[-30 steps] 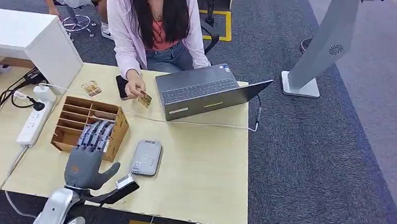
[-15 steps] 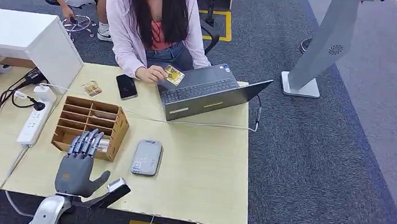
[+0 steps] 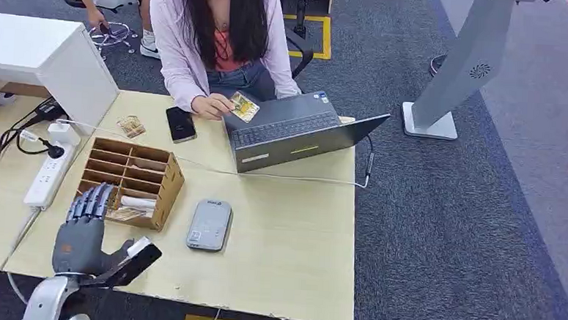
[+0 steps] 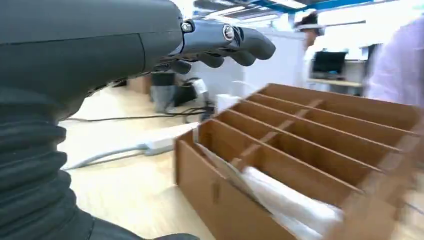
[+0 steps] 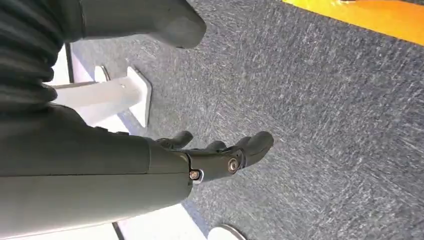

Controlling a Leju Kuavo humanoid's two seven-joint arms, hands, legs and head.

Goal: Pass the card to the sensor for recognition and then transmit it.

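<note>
Beside the wooden box (image 3: 128, 181), the left hand (image 3: 81, 228) hovers spread and empty; a person's hand (image 3: 212, 106) holds a card (image 3: 244, 106), reader (image 3: 209, 224) unused now, but one card in the box's front slot looks done

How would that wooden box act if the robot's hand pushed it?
The box is wide, low and flat on the table, so it would probably slide, not tip. Thin dividers and few cards suggest it is light. The left hand hovers open beside it.
</note>
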